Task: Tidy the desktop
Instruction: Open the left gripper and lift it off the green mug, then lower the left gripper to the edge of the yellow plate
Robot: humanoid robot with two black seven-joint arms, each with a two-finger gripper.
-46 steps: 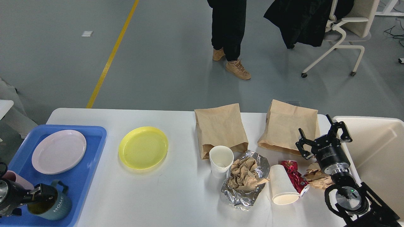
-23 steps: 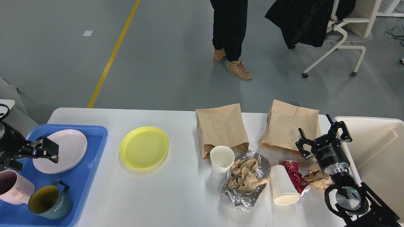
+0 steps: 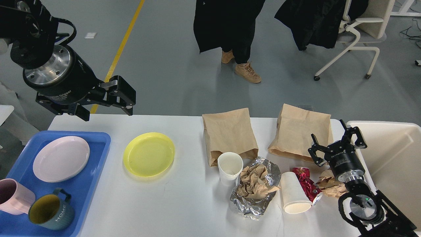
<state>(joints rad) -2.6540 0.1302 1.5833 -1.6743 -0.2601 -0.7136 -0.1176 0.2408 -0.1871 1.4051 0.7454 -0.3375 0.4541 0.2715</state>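
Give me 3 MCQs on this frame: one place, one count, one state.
1. Where is the yellow plate?
A. in the blue tray
B. on the desktop, right of the blue tray
C. in the cream bin

2. How many brown paper bags are on the desktop?
A. one
B. two
C. four

3. What state is the left tool in?
A. open, holding nothing
B. shut on a mug
C. shut on a plate

Answers:
1 B: it lies on bare white surface beside the tray.
2 B: one bag mid-table, another to its right.
3 A: its fingers stand apart, empty, above the table's far edge.

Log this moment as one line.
left gripper: open, raised near yellow plate | right gripper: open, empty | desktop: trash remains
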